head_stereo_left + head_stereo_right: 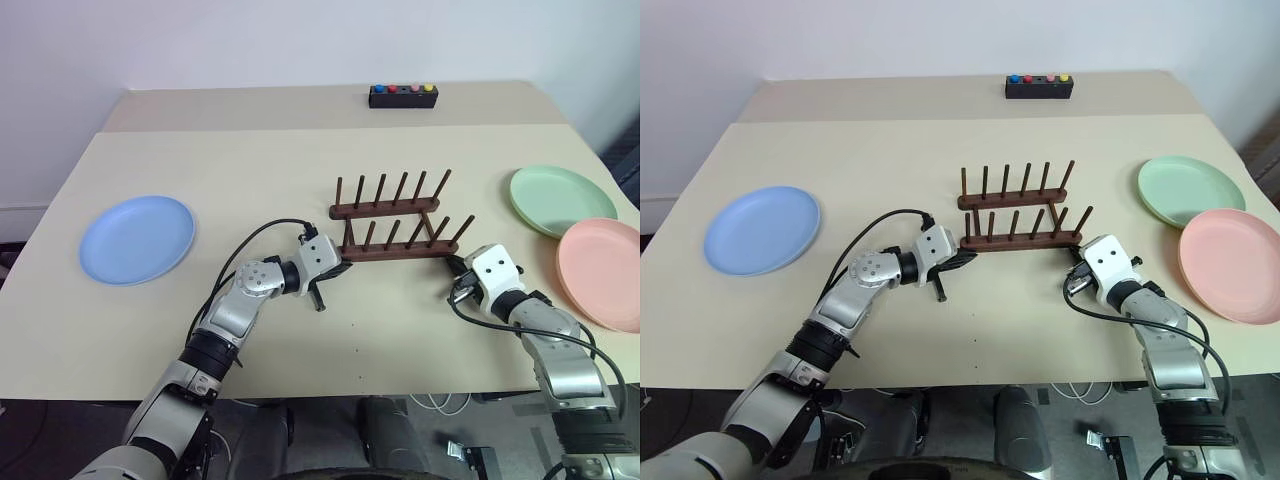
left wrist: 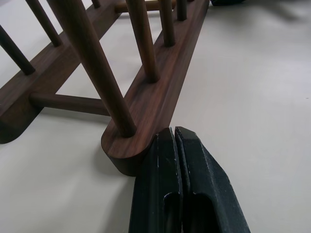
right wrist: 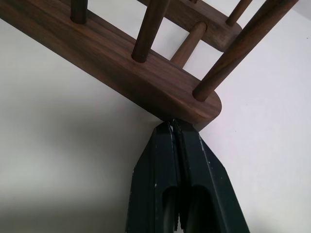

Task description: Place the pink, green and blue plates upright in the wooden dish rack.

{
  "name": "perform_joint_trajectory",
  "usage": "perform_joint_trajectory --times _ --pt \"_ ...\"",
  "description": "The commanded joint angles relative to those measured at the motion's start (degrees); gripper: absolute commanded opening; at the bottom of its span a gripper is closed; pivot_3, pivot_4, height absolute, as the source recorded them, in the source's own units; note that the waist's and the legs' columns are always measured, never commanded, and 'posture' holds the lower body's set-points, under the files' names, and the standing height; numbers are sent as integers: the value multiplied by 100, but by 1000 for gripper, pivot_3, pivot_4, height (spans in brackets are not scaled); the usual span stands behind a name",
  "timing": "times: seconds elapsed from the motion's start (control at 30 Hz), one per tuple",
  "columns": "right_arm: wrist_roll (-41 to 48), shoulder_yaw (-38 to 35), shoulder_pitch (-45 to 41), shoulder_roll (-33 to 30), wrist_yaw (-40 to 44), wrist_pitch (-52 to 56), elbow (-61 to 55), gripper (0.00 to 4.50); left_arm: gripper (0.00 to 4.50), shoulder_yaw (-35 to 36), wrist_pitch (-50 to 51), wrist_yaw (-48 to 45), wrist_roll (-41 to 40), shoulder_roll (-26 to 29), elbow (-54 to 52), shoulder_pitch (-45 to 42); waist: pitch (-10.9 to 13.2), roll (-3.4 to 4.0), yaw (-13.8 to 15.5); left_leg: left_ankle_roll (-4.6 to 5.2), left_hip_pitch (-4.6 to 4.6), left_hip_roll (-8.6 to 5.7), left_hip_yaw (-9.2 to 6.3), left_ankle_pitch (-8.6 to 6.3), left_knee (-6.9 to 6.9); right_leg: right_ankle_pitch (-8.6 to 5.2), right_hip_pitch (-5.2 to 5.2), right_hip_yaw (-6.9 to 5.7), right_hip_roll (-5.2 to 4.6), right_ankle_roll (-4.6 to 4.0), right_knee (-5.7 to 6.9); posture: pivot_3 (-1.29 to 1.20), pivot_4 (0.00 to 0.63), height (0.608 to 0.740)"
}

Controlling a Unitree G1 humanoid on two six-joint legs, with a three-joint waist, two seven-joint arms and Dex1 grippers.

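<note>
Both end effectors, left and right, have their fingers pressed together against opposite ends of the wooden dish rack. The rack looks light and rigid, likely to slide. The pink plate, just right of the right end effector, probably needs a rim grip.

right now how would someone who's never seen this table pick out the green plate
Start at the dark rack in the middle of the table and look to the robot's right, where two plates overlap. The green plate is the farther one, behind the pink plate; the blue plate lies alone far left.
</note>
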Motion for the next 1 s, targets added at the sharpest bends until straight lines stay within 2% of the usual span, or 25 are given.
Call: perform_joint_trajectory --times 0.03,0.17,0.27,0.4,0.5,0.63,0.73,1.0 --pt "-13 -21 65 26 -29 -65 -115 35 16 111 -50 37 10 50 34 -25 0 0 3 0 0 0 0 0 0 0 0 0 0 0 0 0 150 740" --pt "154 -270 377 -37 -37 118 -564 35 16 89 -46 45 44 95 -20 33 0 0 12 0 0 0 0 0 -3 -1 0 0 0 1 -1 0 150 740" --pt "294 -611 697 -133 -112 693 -1123 35 16 118 -6 -22 -48 114 -122 97 0 0 19 0 -2 0 0 0 -6 -3 -2 0 0 2 -1 0 150 740" --pt "580 -1249 1210 -417 183 779 -1694 35 16 116 81 -330 -280 201 -445 262 1 2 12 0 -6 -1 0 0 -8 -4 -6 2 -1 2 -2 0 150 740" --pt "1091 -1973 1667 -609 511 1143 -2198 881 0 52 153 -705 -498 334 -833 459 1 2 17 0 -5 0 1 -1 -9 -6 -6 3 -1 1 -3 0 150 740" --pt "1001 -2669 1961 -903 463 1450 -2282 2891 0 7 269 -1213 -845 406 -1196 607 3 -1 26 0 -9 0 1 -1 -5 -15 -5 3 -1 -14 -6 0 150 740" --pt "643 -2804 2071 -1066 251 1595 -1933 4473 0 -63 285 -1392 -921 369 -1275 625 4 -3 34 0 -10 0 3 -1 -3 -17 -4 2 -1 -19 -11 0 150 740" --pt "269 -2530 2006 -1009 -101 1814 -1702 4473 0 -115 394 -1562 -1022 248 -1438 660 2 0 18 1 -26 0 3 -1 -7 -15 -14 3 -2 -20 -26 0 150 740"
